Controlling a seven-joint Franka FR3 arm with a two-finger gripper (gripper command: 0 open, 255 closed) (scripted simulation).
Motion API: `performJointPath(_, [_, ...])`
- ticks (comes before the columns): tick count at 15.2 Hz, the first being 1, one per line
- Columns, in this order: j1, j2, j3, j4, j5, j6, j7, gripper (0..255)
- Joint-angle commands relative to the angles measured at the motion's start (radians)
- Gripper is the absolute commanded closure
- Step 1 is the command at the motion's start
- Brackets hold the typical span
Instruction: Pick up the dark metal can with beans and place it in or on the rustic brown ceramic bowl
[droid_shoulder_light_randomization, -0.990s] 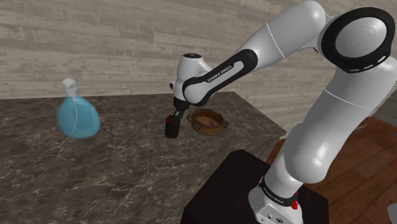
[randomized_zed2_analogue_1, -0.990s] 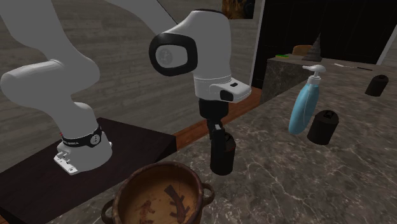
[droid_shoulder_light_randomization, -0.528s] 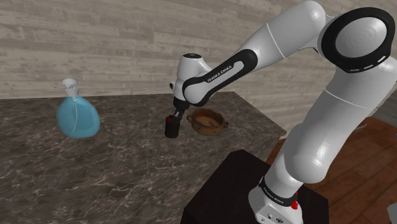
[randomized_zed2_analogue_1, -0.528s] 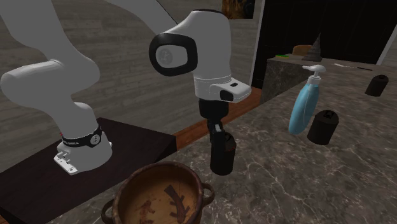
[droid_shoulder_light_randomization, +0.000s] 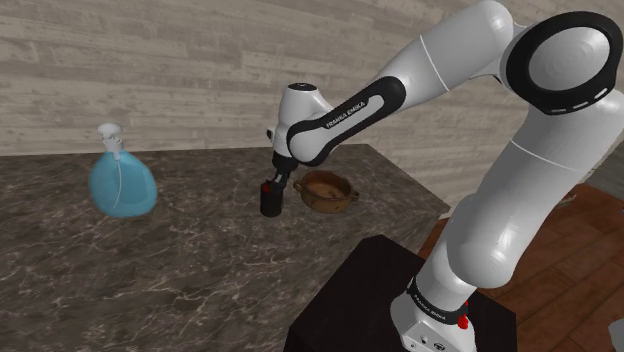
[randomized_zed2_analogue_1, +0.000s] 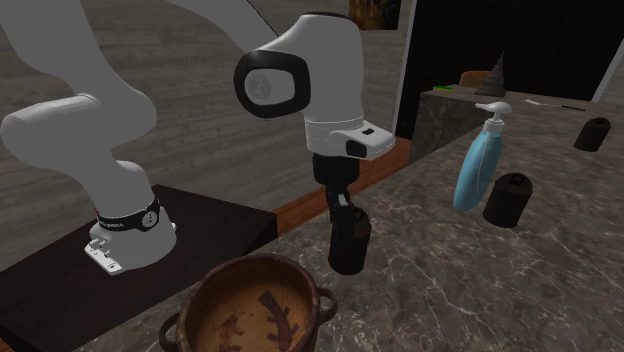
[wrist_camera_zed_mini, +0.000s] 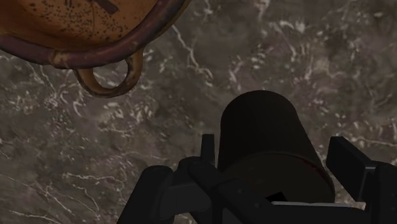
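Observation:
The dark can (droid_shoulder_light_randomization: 270, 203) hangs upright just above the marble counter, just to the shoulder view's left of the brown two-handled bowl (droid_shoulder_light_randomization: 326, 190). My black gripper (droid_shoulder_light_randomization: 270, 193) comes down on it from above and is shut on it. In the second exterior view the can (randomized_zed2_analogue_1: 348, 252) hangs under the gripper (randomized_zed2_analogue_1: 345, 232), with the bowl (randomized_zed2_analogue_1: 255, 312) nearer the camera. In the wrist view the can (wrist_camera_zed_mini: 264, 133) sits clasped between the fingers of the gripper (wrist_camera_zed_mini: 277, 159), and the bowl (wrist_camera_zed_mini: 95, 25) with its ring handle lies a short way beyond.
A blue pump bottle (droid_shoulder_light_randomization: 122, 185) (randomized_zed2_analogue_1: 478, 165) stands further along the counter (droid_shoulder_light_randomization: 150, 265). Two black cylinders (randomized_zed2_analogue_1: 507, 198) (randomized_zed2_analogue_1: 592, 133) stand near it. The dark stand (droid_shoulder_light_randomization: 380, 290) lies below the counter's edge, beside a wooden floor.
The fingers have closed on the can. Arm and can sit a hair higher than a second ago; nothing else has moved.

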Motion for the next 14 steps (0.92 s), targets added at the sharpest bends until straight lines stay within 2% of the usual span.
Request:
performJointPath(1, [0.0,-0.015,0.0,0.006,0.004,-0.021,-0.003,255])
performJointPath(14, [0.004,-0.123,-0.001,0.083,0.026,-0.205,-0.026,255])
